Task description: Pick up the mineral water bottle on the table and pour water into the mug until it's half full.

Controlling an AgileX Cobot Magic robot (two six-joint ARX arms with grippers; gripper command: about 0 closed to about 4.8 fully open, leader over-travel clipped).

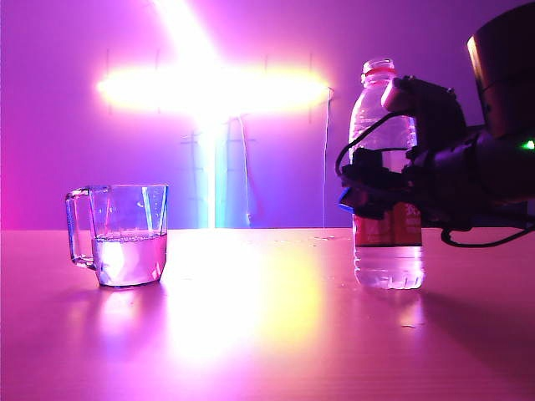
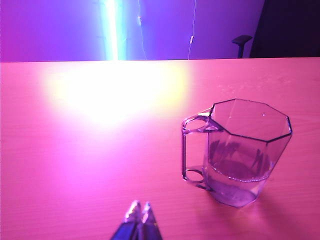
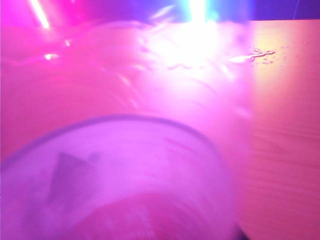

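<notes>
The mug [image 1: 125, 238] stands on the table [image 1: 267, 342] at the left, with water [image 1: 129, 261] up to about half its height. The mineral water bottle [image 1: 383, 125] stands upright on the table at the right, its cap off. My right gripper [image 1: 368, 180] sits around the bottle's middle, level with the label; whether its fingers press on it is not visible. In the right wrist view the blurred bottle [image 3: 125, 175] fills the picture and hides the fingers. My left gripper [image 2: 140, 209] is shut and empty, low over the table a little short of the mug [image 2: 245, 150].
A bright light bar [image 1: 209, 88] glares on the back wall and reflects off the tabletop. Small water drops [image 3: 262, 52] lie on the table beyond the bottle. A dark chair [image 2: 242, 40] stands past the table's far edge.
</notes>
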